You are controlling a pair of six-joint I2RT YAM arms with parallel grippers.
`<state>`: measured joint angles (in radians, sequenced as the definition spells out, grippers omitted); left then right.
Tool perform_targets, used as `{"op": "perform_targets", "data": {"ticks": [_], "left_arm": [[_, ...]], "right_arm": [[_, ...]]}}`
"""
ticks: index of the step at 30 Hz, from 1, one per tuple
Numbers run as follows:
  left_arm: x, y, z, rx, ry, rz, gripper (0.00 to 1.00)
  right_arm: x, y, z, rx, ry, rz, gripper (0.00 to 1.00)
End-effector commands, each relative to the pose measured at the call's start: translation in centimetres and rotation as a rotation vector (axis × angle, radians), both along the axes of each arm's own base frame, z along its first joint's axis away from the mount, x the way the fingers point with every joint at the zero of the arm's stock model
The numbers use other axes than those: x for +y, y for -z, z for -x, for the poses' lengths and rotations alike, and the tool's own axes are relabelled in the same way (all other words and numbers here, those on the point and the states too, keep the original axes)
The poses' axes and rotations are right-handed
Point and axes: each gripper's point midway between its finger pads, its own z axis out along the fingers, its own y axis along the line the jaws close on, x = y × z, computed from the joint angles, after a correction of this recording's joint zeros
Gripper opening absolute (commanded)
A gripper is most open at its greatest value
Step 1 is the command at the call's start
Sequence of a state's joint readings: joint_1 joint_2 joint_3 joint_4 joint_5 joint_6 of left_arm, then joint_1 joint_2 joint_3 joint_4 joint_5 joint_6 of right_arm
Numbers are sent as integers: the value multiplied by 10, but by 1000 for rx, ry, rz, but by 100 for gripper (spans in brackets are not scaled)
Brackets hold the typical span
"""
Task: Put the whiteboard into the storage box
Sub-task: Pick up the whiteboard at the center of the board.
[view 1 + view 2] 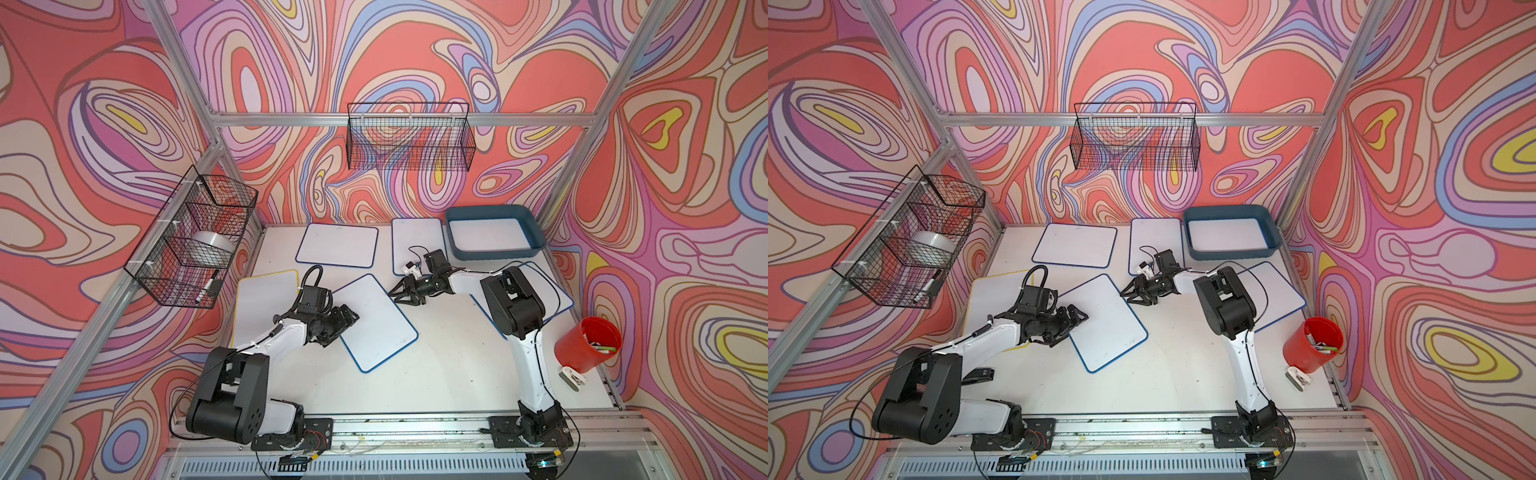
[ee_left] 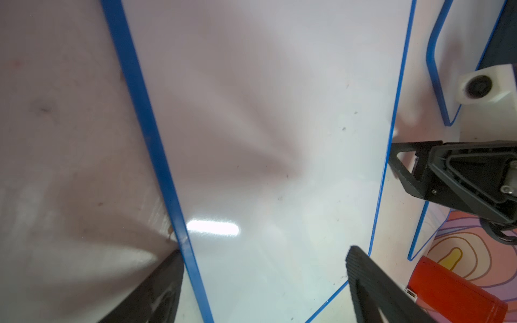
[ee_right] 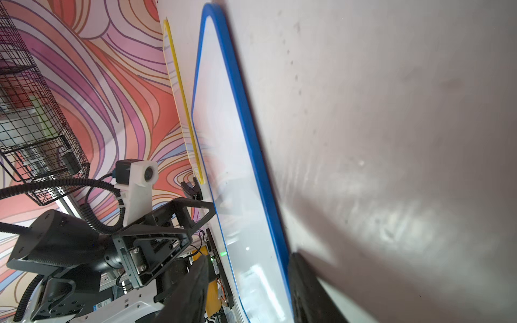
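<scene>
**At the counter's centre: seating a grip on the whiteboard**

At mid-counter [image 1: 436,374], the flat rectangular white whiteboard with a blue plastic rim [image 1: 376,322] lies skewed on the surface. The storage box, a shallow dark teal-blue plastic tray with flared sides [image 1: 494,252], stands at the far right corner, well apart from this board. Its floor shows white; whether a board lies inside cannot be told.

Gripper state:
- The left gripper [image 1: 344,328] is released, jaws spread wide at the board's left long edge. In the left wrist view one of its fingers [image 2: 156,290] sits on the counter side of the rim, the other over the white face.
- The right gripper [image 1: 400,300] stands part-open at the opposite long edge, near the far corner. The blue rim passes between its fingers [image 3: 310,296] in the right wrist view, and it clamps nothing.

Recommended procedure, as a judgement:
1. Brace the left gripper against its edge as a stop, so the board cannot slide.
2. Work one right finger under the rim. Close only when the rim sits deep between the pads.
3. Raise that edge first, then lift. A thin glossy board probably pivots in a shallow pinch.
4. Align the board with the box's long side and lower it flat inside the walls.
</scene>
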<state>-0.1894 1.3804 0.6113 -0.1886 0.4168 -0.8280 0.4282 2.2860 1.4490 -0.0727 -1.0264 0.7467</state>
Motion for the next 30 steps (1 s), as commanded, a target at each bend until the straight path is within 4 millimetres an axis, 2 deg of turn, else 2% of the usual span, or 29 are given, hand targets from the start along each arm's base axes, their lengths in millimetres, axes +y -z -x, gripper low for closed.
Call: {"op": "perform_targets", "data": {"ticks": [1, 8, 13, 23, 30], "left_arm": [[-45, -70, -27, -235, 137, 227, 86], [-28, -80, -37, -294, 59, 206, 86], [-26, -92, -41, -332, 49, 217, 86], [-21, -93, -34, -333, 42, 200, 85], [-20, -103, -32, -359, 34, 205, 84]], "right_arm": [[38, -5, 55, 95, -183, -93, 48], [40, 3, 62, 95, -198, -66, 48], [39, 11, 66, 101, -205, -40, 48], [38, 17, 63, 94, -202, -24, 48], [40, 18, 60, 86, -199, -22, 48]]}}
